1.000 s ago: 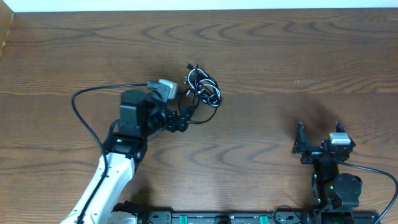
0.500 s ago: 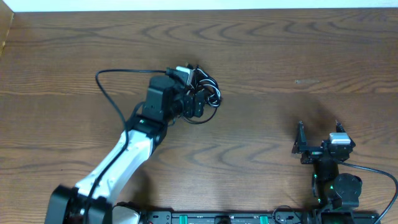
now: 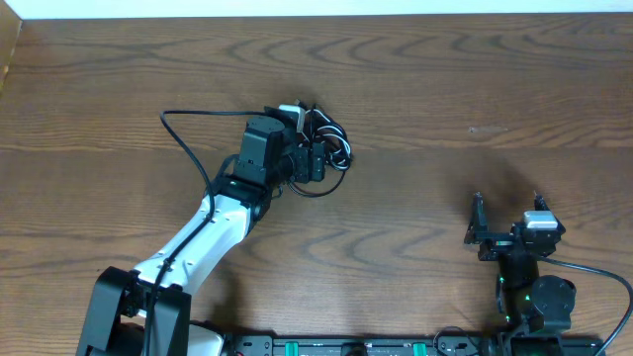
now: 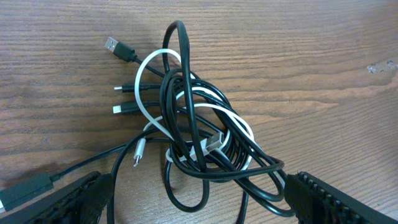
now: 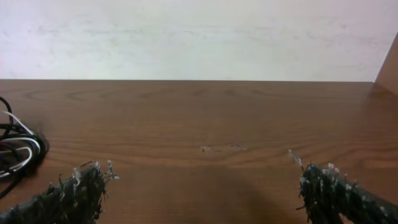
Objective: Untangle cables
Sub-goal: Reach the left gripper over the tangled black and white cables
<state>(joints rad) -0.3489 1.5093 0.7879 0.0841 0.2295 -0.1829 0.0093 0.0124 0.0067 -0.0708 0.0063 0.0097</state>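
Counter (image 3: 445, 79): dark brown wood, strong grain, smooth w/ low satin sheen; faint pale scuff on right side.
Cables (image 4: 193, 143): mostly blk plastic/rubbery jackets, smooth, slightly glossy, highlights along curves. One white cable (image 4: 149, 118): smooth plastic, semi-gloss.
USB plug (image 4: 112, 45): bare shiny metal shell, blk plastic grip.
Left hand (image 4: 196, 208) fingers (image 4: 339, 199): blk, matt, fine ribbed texture.
Right hand (image 5: 202, 186) fingers (image 5: 74, 196): blk, rough, fuzzy-looking, pale flecks at tips.
Left arm (image 3: 193, 242): white glossy plastic shell, blk matt joints.
Wall (image 5: 186, 37): off-white, matt, slightly mottled.
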